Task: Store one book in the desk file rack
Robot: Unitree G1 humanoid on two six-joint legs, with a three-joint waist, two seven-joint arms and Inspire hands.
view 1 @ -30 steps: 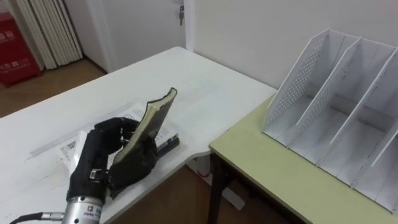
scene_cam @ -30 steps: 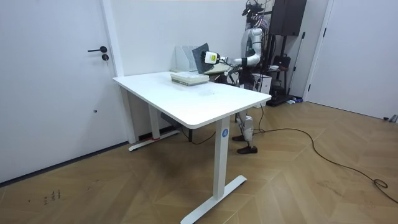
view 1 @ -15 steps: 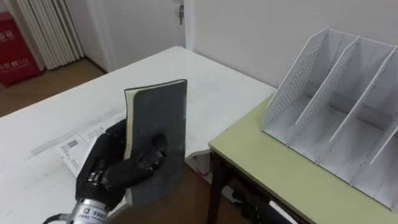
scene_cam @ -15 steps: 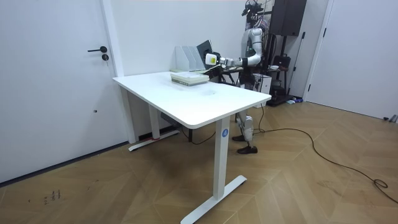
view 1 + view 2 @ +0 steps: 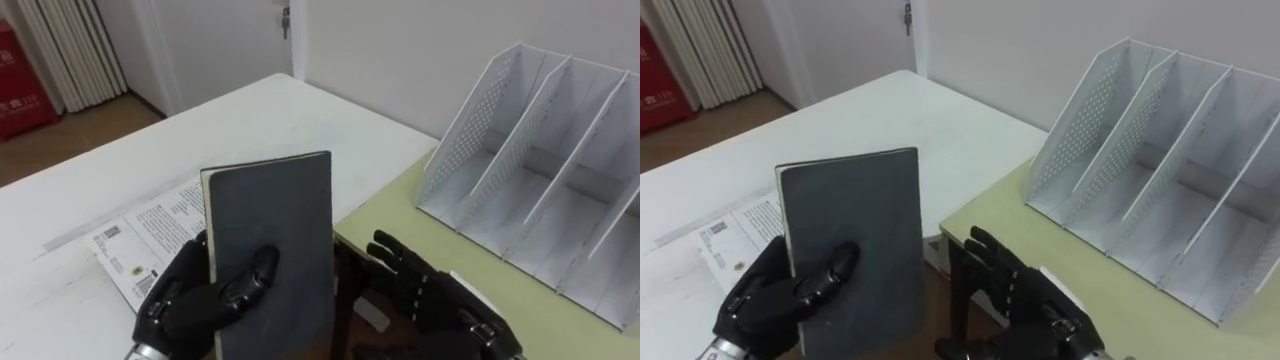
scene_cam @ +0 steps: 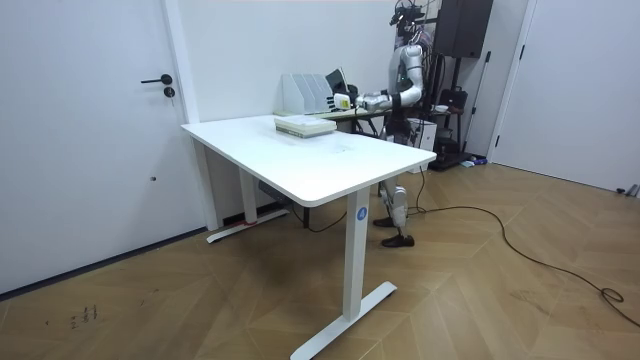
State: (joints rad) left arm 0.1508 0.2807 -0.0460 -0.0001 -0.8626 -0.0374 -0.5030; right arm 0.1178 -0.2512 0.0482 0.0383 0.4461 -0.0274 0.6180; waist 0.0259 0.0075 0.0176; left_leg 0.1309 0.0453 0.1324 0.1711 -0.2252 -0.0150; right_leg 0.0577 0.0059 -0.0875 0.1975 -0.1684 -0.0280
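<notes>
White bench (image 5: 250, 120) meets green bench (image 5: 398, 207), wall behind. My left robot hand (image 5: 185, 305) curled round book (image 5: 270, 250), held upright in mid-air, probably for sliding into empty file rack (image 5: 540, 190) on green bench. Right robot hand (image 5: 430, 295) spread, empty, just beside book, likely to steady it. Cover blank. Stack of books below, printed cover on top: text too small to read.

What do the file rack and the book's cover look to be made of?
The file rack: white, smooth, side panel punched with small holes; moulded plastic or painted sheet metal, cannot tell which. The book: dark grey matte cover, no gloss, standing stiff in the left hand; probably board covered in cloth or leatherette.
</notes>
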